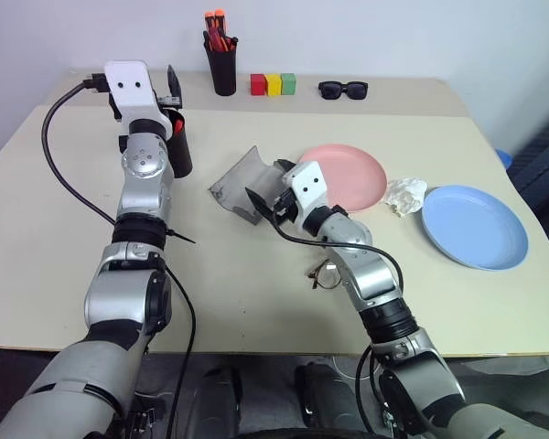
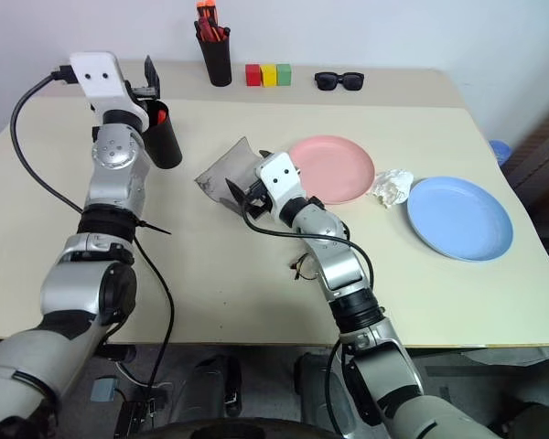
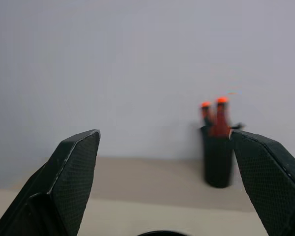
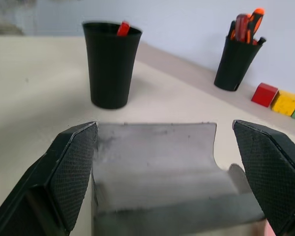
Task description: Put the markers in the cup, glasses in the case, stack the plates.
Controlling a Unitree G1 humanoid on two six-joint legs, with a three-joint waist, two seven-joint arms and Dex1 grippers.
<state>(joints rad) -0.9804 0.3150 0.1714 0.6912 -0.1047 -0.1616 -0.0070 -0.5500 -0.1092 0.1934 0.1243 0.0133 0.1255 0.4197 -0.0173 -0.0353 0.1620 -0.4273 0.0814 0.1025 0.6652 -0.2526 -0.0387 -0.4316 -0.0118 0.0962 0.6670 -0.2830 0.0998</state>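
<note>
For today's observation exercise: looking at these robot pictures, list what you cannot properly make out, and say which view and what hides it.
1. The glasses: in the eye views, mostly hidden behind the right forearm.
2. The marker: in the right wrist view a red tip pokes above the cup; the cup wall hides the rest.
3. The cup in the left wrist view: cut off by the bottom edge.
4. The case: its near end is covered by the right pincer.

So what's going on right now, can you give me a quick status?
Both hands open: left hand above cup, red marker inside. Right hand at open case. Glasses on table, plates unstacked.
</note>
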